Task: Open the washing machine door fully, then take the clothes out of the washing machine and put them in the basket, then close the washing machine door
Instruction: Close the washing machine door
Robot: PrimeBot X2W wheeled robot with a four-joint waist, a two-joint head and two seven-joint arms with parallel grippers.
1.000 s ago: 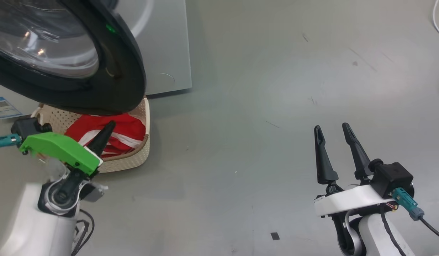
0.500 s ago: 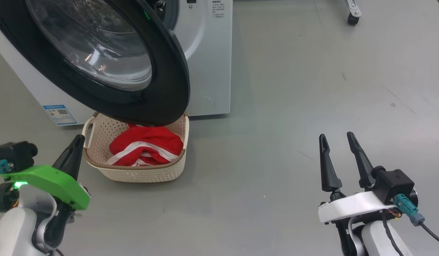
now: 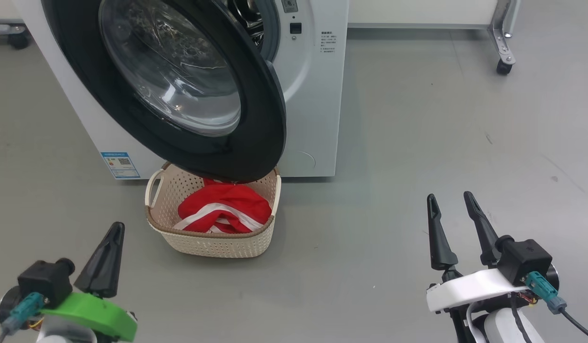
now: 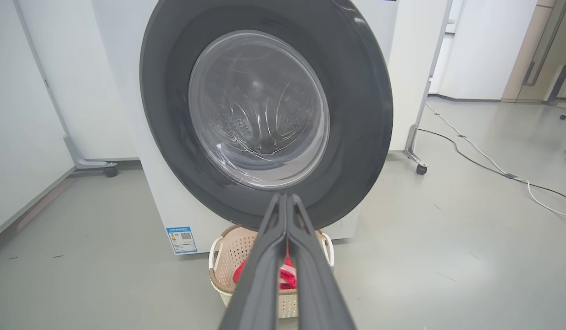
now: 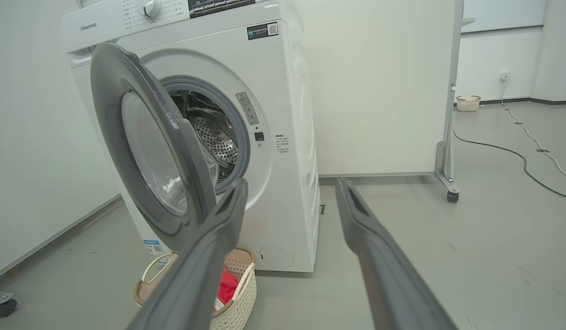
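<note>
In your head view the washer (image 3: 318, 119) takes the upper left. Its door (image 3: 268, 143) stands swung out toward you, and the black rim overlaps the far edge of the basket (image 3: 213, 244) in the frame. The basket sits on the floor (image 3: 418, 143) just in front of the washer, left of centre. The clothes (image 3: 225, 209) are heaped inside it, red with white stripes. A blue label (image 3: 118, 164) shows low on the washer front, just left of the basket.

Your left gripper (image 3: 116, 227) is at the lower left of the head view. Its fingers are pressed together into a single point with nothing between them, and it is apart from the basket. In the left wrist view those closed fingers rise from the bottom centre, with their tips lying over the door's lower rim in the picture.

Your right gripper (image 3: 448, 196) is at the lower right of the head view. Its fingers are spread and empty over bare floor, well apart from the basket.

In the right wrist view the door hangs open at the left of the frame. Behind it, the part of the drum (image 5: 209, 133) you can see is bare steel.
</note>
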